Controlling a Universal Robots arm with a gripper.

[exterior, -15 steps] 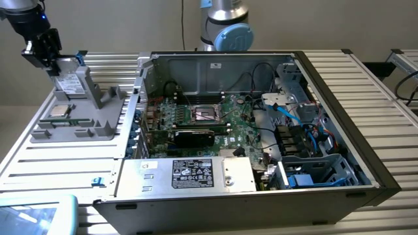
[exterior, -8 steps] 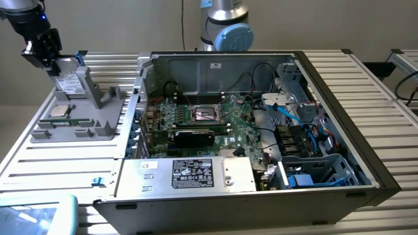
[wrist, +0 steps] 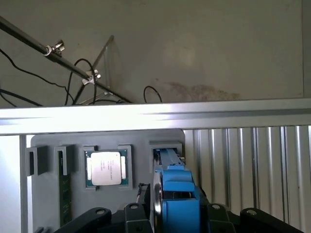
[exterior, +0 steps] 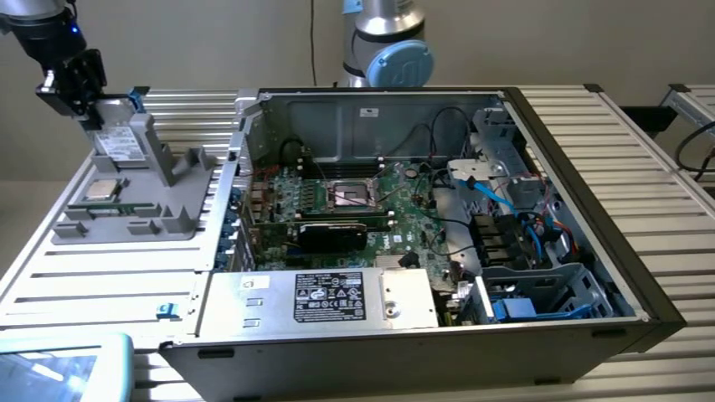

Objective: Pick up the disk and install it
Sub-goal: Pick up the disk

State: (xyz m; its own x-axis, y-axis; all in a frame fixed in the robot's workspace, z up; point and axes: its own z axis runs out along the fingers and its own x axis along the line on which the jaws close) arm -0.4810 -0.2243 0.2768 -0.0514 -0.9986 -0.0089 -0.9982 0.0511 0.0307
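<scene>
Gripper [wrist: 176, 216] is part open around the disk's blue frame; disk is standing upright in the grey holder tray [exterior: 179, 224].

Plain beige wall [exterior: 201, 42] out back, brownish stain [wrist: 204, 90] on it. Ribbed aluminium table [exterior: 100, 285] underneath, second table [exterior: 687, 96] off at the exterior view's right. Black cable [exterior: 314, 42] down the wall, bright glare along the edge rail [wrist: 146, 114].

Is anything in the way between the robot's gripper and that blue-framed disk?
Nothing visible stands between them. The gripper is right at the top of the disk, which stands upright in the grey holder.
</scene>
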